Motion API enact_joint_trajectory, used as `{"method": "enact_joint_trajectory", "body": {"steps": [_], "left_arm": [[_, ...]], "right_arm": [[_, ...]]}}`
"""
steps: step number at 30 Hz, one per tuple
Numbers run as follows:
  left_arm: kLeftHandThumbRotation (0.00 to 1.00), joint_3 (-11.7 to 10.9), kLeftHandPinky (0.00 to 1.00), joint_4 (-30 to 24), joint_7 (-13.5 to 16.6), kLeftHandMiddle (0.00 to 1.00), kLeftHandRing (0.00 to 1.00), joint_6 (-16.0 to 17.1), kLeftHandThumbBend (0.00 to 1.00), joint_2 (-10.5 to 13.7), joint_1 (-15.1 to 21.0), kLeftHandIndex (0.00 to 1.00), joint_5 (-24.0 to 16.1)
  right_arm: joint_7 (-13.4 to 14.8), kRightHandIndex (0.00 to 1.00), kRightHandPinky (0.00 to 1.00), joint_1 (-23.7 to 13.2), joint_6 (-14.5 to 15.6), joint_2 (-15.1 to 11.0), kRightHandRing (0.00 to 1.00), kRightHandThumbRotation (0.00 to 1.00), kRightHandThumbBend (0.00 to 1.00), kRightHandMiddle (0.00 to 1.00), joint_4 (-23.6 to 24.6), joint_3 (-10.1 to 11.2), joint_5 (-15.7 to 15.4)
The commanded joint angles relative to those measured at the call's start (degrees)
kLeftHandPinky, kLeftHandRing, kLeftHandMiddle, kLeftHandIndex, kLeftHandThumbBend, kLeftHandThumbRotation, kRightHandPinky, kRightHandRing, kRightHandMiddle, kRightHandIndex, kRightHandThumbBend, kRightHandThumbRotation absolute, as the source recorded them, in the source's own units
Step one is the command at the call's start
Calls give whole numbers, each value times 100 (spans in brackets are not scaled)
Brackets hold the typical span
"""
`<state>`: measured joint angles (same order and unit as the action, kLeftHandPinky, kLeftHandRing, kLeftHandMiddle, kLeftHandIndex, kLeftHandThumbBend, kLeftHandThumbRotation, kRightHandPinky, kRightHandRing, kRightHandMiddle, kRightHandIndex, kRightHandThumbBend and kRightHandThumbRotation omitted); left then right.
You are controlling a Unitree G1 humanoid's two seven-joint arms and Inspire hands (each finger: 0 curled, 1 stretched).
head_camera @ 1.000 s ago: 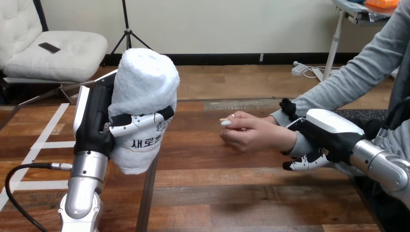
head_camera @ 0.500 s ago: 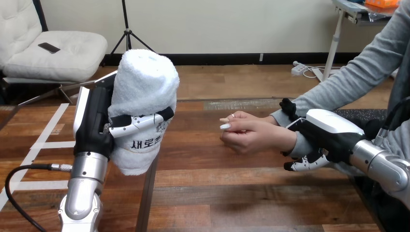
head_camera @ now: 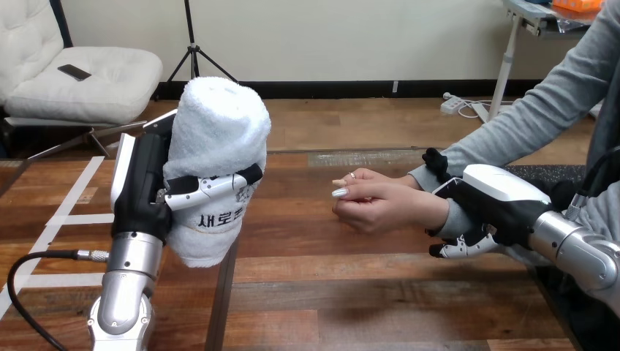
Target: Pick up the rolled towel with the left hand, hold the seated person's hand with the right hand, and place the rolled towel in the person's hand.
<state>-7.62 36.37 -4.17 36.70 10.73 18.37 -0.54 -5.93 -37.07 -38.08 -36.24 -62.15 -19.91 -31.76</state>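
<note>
White towel (head_camera: 219, 139) gripped in the left hand's (head_camera: 140, 197) curled fingers (head_camera: 206, 186) (right hand (head_camera: 497, 194) clasps the person's wrist (head_camera: 442, 212)), delivery rightward comes next.

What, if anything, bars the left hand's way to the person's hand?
Likely yes, it can reach: only bare table lies between the left hand, shut on the towel, and the person's hand, though that is curled.

Dark print, btm front of rolled towel (head_camera: 216, 131), just under left hand (head_camera: 142, 194) fingers (head_camera: 208, 186)
</note>
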Motion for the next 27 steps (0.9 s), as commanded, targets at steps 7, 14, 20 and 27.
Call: {"method": "enact_joint_trajectory", "body": {"steps": [7, 14, 20, 27], "left_arm": [[0, -1, 29, -250, 26, 39, 33, 167, 61, 74, 218, 40, 1], [0, -1, 29, -263, 34, 39, 33, 151, 61, 69, 207, 40, -4], [0, -6, 29, -273, 20, 39, 33, 126, 61, 54, 198, 40, 27], [0, -1, 29, -261, 40, 39, 33, 132, 62, 60, 195, 40, 1]], "right_arm": [[221, 50, 35, -141, -57, -35, 39, 8, 49, 45, 68, -7, -87], [272, 50, 35, -145, -62, -36, 39, 8, 47, 46, 45, -17, -139], [325, 50, 35, -152, -75, -36, 39, 9, 47, 45, 29, -33, -200], [321, 49, 35, -147, -79, -19, 39, 10, 46, 45, 10, -5, -189]]}}
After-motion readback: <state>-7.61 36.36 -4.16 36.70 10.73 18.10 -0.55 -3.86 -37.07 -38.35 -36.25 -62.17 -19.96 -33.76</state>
